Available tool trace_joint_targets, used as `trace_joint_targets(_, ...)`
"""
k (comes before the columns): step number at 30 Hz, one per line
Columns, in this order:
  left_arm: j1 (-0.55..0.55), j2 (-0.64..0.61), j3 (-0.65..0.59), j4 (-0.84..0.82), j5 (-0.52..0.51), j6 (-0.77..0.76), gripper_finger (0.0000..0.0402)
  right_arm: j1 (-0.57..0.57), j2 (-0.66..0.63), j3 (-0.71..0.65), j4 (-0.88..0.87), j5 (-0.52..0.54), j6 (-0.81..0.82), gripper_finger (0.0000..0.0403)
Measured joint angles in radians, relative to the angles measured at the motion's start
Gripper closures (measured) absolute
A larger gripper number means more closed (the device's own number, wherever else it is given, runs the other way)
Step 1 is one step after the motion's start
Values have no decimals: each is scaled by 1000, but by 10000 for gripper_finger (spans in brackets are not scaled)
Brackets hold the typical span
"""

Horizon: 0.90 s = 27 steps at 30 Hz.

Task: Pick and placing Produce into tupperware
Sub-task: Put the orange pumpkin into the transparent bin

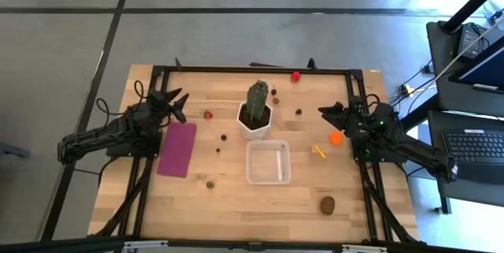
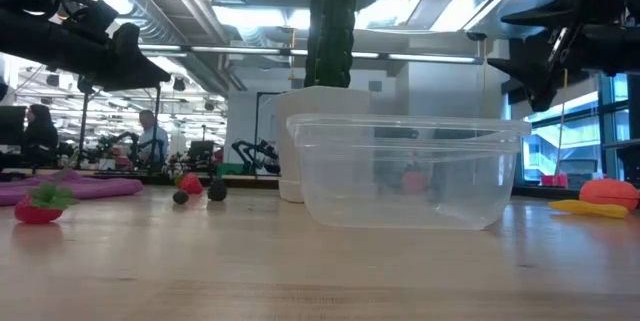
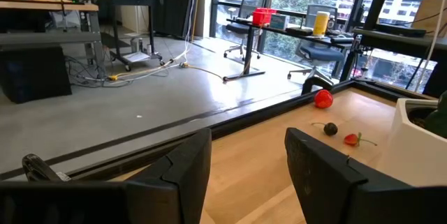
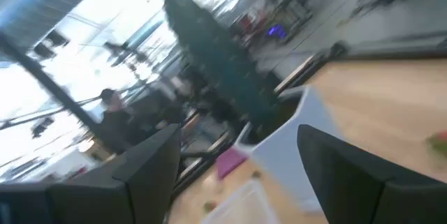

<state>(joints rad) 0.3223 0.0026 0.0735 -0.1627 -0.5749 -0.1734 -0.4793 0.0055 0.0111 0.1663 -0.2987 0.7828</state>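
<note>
Right wrist view blurred; cactus [image 4: 209, 63] smeared.

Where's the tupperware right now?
In the high view, the tupperware sits empty near the table's middle, just in front of the white cactus pot.

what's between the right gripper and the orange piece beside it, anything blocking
Nothing visible. The right gripper, open, hangs just behind the orange piece, with only bare table between. The cactus pot stands off to the side.
</note>
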Motion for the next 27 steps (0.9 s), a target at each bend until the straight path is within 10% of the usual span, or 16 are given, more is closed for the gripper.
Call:
trace_joint_targets(11,0,0,0,0,0,0,225,0,130,323,-280,173,-292,115)
trace_joint_targets(27,0,0,0,0,0,0,225,1,916,1186,-1418,314,-110,115)
